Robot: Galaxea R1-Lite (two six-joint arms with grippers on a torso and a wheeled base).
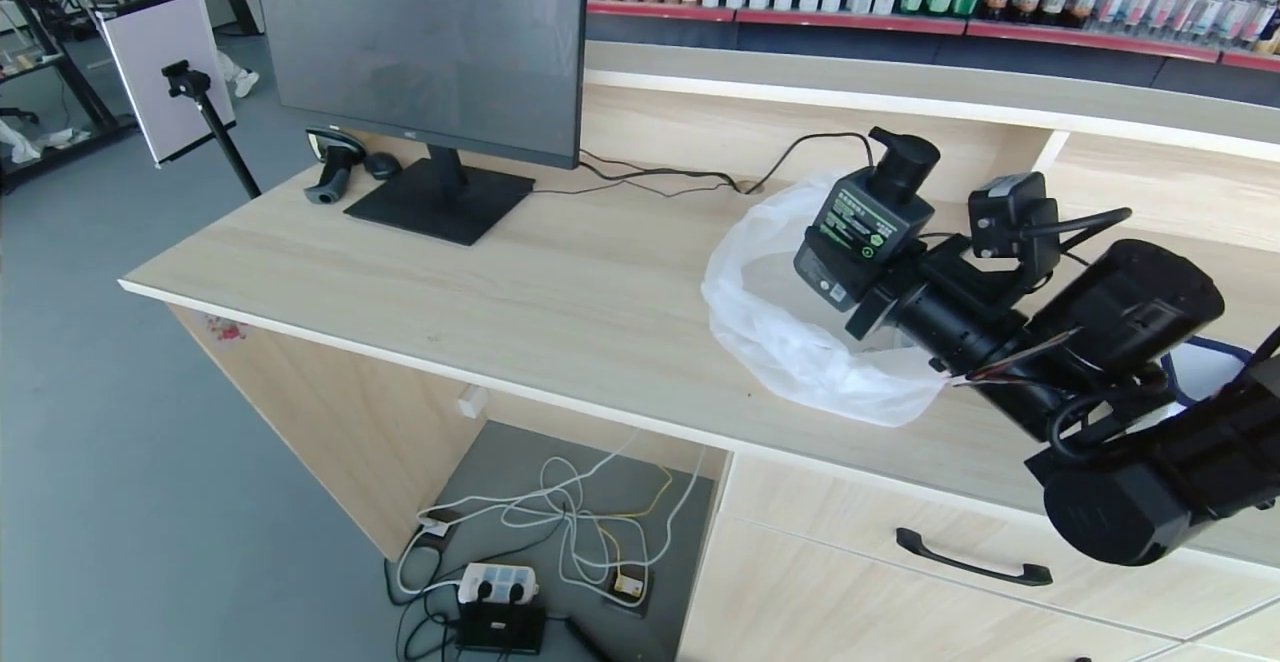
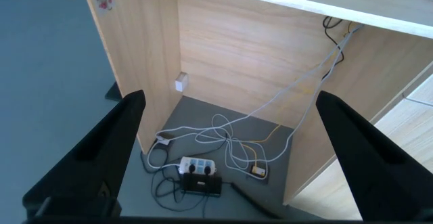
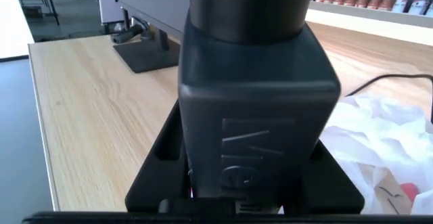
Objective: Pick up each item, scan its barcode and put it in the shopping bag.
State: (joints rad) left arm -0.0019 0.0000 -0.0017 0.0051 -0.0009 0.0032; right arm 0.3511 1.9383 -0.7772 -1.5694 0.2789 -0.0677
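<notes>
Gripping a dark bottle [image 1: 866,224] by its stiff, boxy lower body, the right gripper [image 1: 872,294] fingers hold it tilted just above the shopping bag [image 1: 790,342]; it looks smooth-sided and probably weighty. The left gripper [image 2: 230,153] fingers hang spread, well apart from the bag.

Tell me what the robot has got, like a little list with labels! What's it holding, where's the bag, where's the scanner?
Held item: dark pump bottle, in the right gripper
Bottle position: tilted, over the shopping bag
Bag: white, open, on the wooden counter
Scanner: on the counter, beside the monitor stand
Left gripper: open, low, facing cables under the counter
</notes>
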